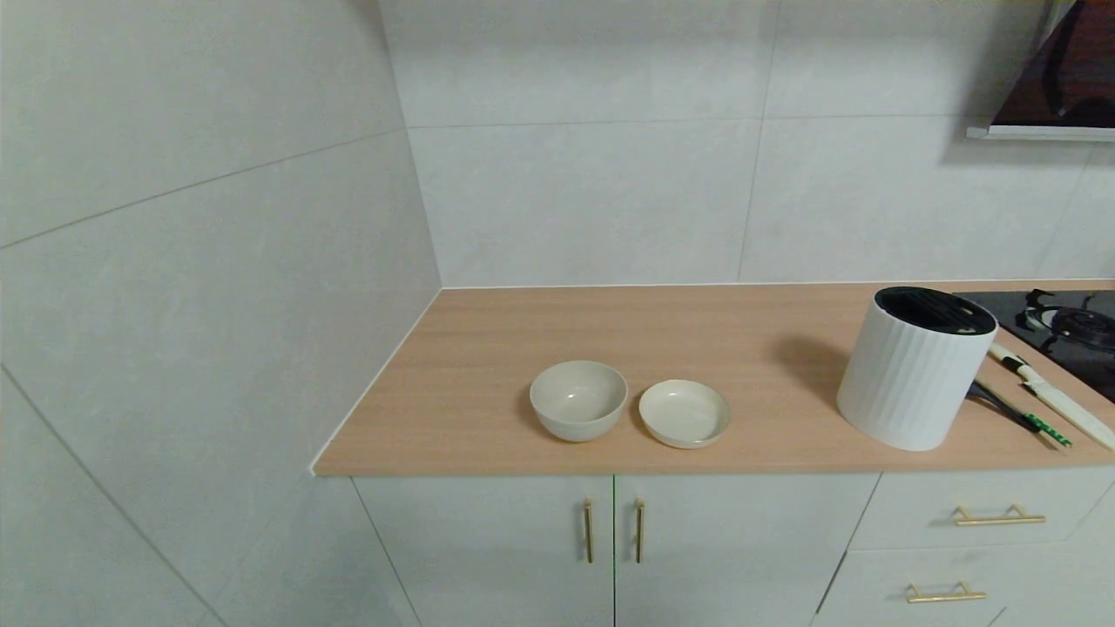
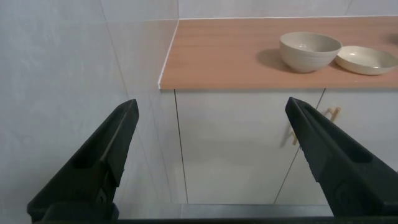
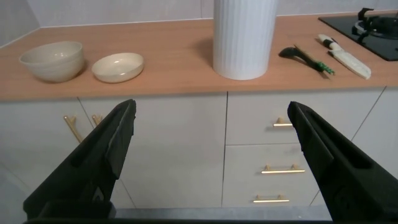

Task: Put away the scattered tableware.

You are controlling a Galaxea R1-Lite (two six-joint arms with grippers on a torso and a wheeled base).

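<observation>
On the wood-grain counter (image 1: pixel 488 348), close to the front edge: deep cream bowl (image 1: pixel 578 401), glossy, round-walled, upright. Just to its right, a narrow gap between, shallow cream dish (image 1: pixel 685 413), same glaze, low flared rim. Well apart, farther right, tall white ribbed holder (image 1: pixel 915 370), cylindrical, matte, capped with a black slotted top. Lying flat beyond it: black-headed utensil (image 3: pixel 291 53), partly tucked behind the holder in the head view; green-patterned chopsticks (image 3: pixel 320 63) alongside; pale knife (image 3: pixel 345 55) a little farther out, near the black glass hob (image 1: pixel 1067 326). Under the counter, plain white cabinet doors (image 1: pixel 496 557) and drawers (image 1: pixel 915 522) with slim brass handles (image 1: pixel 999 515). Left gripper (image 2: pixel 211 106) low in front of the doors, by the tiled wall (image 1: pixel 192 261), jaws spread wide, holding nothing. Right gripper (image 3: pixel 211 106) low before the drawers, jaws just as wide, likewise bare.
</observation>
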